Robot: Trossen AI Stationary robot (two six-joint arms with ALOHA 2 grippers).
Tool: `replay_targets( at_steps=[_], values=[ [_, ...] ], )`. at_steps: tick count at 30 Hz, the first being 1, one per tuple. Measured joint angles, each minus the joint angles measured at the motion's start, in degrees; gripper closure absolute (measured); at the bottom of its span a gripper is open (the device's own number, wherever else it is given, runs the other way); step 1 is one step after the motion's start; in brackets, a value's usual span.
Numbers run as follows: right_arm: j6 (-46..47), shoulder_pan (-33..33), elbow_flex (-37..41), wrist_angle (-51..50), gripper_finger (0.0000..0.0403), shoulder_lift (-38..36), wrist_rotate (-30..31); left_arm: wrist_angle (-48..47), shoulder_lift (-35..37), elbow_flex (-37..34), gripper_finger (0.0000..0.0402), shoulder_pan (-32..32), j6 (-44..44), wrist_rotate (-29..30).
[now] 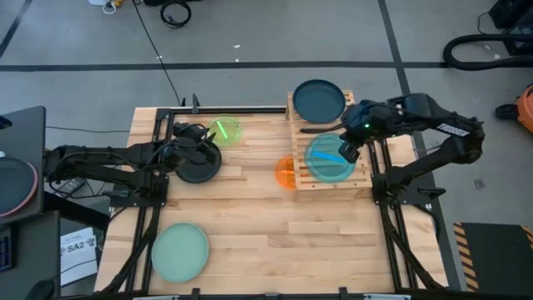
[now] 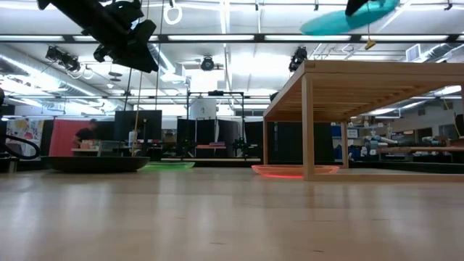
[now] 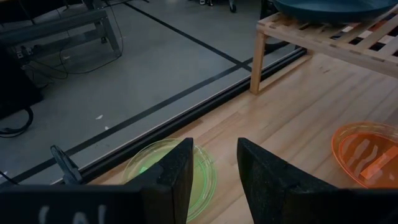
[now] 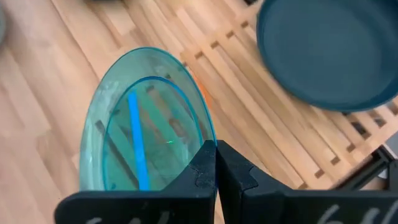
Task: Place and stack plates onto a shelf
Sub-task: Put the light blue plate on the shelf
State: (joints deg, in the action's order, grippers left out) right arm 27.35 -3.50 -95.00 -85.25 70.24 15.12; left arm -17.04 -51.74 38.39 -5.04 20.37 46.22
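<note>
Near edge of table: mint green plate [image 1: 180,252] lies flat by the front left corner, untouched, well apart from both arms.

Mid table, left side: left gripper [image 1: 202,142] hangs over the black plate [image 1: 198,168]. Its fingers [image 3: 267,180] stand apart with a narrow gap and nothing between them. The green plate [image 3: 166,175] lies on the tabletop just past the fingertips, near the far edge. This arm appears to be waiting or lining up on one of these two plates; I cannot tell which.

Mid table, right side: orange plate [image 1: 286,171] rests on the tabletop, partly tucked under the shelf's [image 1: 364,178] left edge. The low view shows it on the table beside a shelf leg.

Over the shelf: right gripper [image 4: 216,163] is pinched closed on the rim of the cyan plate [image 4: 142,124]. The plate hangs tilted above the near half of the slats; the low view shows it clear of the shelf top, not touching.

Far end of shelf: dark teal plate [image 1: 318,100] already sits flat on the slats.

Step in hand, as I judge it: placing the cyan plate on the free near half of the shelf.

Next move calls for: level the plate, lower until it rests on the slats, then release the rim. Keep it clear of the teal plate unless stacking there is meant. A tilted release risks sliding off the front edge.
</note>
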Motion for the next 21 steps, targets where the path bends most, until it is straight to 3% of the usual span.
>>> replay_targets(
  at_steps=[6, 14, 21],
  values=[
    [-0.34, -2.56, 7.58, 4.54, 0.0395, -2.36, -4.41, 0.0, 0.01, 0.0, 0.0271, 0.0, 0.01, -0.02],
    [-0.6, -6.38, 17.89, 9.27, 0.0395, -6.3, -5.88, 0.0, 0.0, 0.0, 0.0271, 0.02, 0.0, 0.0],
    [-2.09, -9.8, 22.43, 11.99, 0.0395, -8.38, -7.74, 0.0, 0.01, 0.0, 0.0271, 0.02, 0.01, -0.02]
  ],
)
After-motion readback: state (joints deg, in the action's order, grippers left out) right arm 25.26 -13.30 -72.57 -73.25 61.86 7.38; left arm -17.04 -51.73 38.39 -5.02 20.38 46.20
